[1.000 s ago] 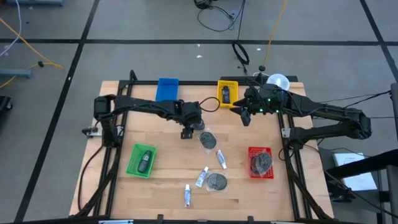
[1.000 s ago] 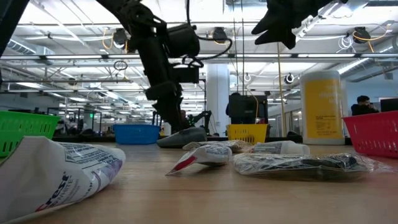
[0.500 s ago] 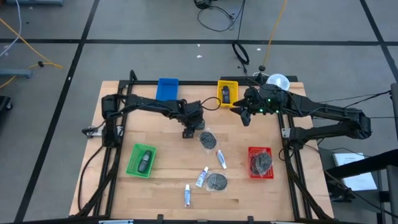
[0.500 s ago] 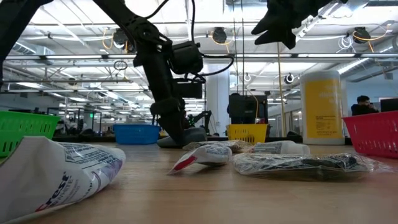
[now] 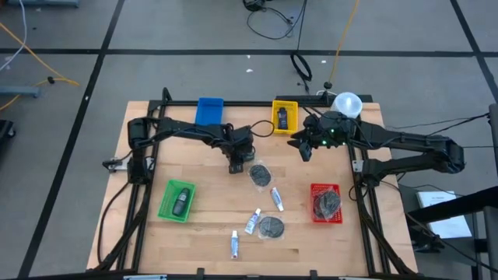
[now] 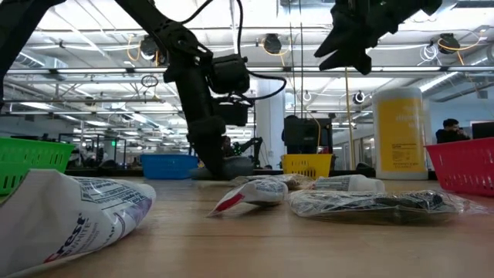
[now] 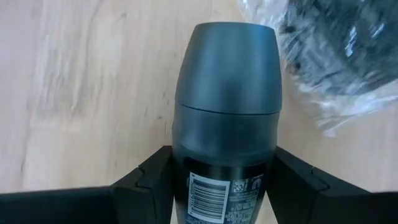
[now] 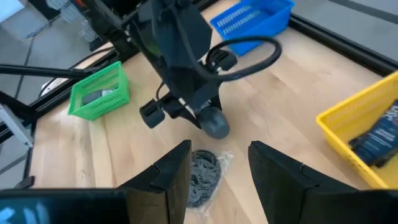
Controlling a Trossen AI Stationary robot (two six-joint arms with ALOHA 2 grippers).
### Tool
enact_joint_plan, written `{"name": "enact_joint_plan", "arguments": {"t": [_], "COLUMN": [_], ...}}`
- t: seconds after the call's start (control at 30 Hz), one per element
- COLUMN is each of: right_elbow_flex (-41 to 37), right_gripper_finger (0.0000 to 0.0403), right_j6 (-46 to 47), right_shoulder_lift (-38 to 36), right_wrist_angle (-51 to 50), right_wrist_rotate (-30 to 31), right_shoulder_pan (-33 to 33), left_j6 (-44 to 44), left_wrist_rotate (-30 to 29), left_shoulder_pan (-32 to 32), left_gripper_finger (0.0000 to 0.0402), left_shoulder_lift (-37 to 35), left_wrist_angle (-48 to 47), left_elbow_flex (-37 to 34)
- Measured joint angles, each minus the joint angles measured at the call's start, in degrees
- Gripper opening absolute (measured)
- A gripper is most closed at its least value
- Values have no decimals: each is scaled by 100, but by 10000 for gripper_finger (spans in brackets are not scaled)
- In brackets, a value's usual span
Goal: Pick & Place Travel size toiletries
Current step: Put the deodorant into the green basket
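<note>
While the left gripper's (image 7: 217, 186) fingers (image 7: 149, 177) pinch a dark roll-on bottle (image 7: 225, 106) lying on the tabletop (image 7: 87, 93) beside a bagged disc (image 7: 339, 56), its rounded body may slip; the right gripper (image 5: 306, 147) hovers with fingers spread.

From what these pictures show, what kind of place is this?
Probably a large robotics lab or open workshop. A wooden table with two mounted arms stands on grey floor marked with dark tape; cables trail behind it, and the low view shows ceiling pipes and desks beyond.
</note>
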Motion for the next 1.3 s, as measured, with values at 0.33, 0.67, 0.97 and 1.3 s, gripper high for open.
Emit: {"name": "enact_joint_plan", "arguments": {"t": [0.33,0.67,0.97,1.3], "right_elbow_flex": [-146,-146,-146,-146], "right_gripper_finger": [150,150,150,150], "right_j6": [0,-66,-110,-367], "right_shoulder_lift": [1,1,3,1], "right_wrist_angle": [410,385,346,350], "right_wrist_rotate": [-2,-4,-4,-4], "right_shoulder_pan": [140,140,140,140], "left_j6": [-1753,-3845,-6184,-8356], "left_wrist_rotate": [42,-562,-949,-1005], "left_shoulder_pan": [-500,-1585,-2921,-4156], "left_gripper_finger": [188,192,205,190], "left_shoulder_lift": [-1067,-2192,-2729,-2812], "left_wrist_angle": [-1127,-1906,-2132,-2819], "left_elbow_flex": [2,-41,-503,-744]}}
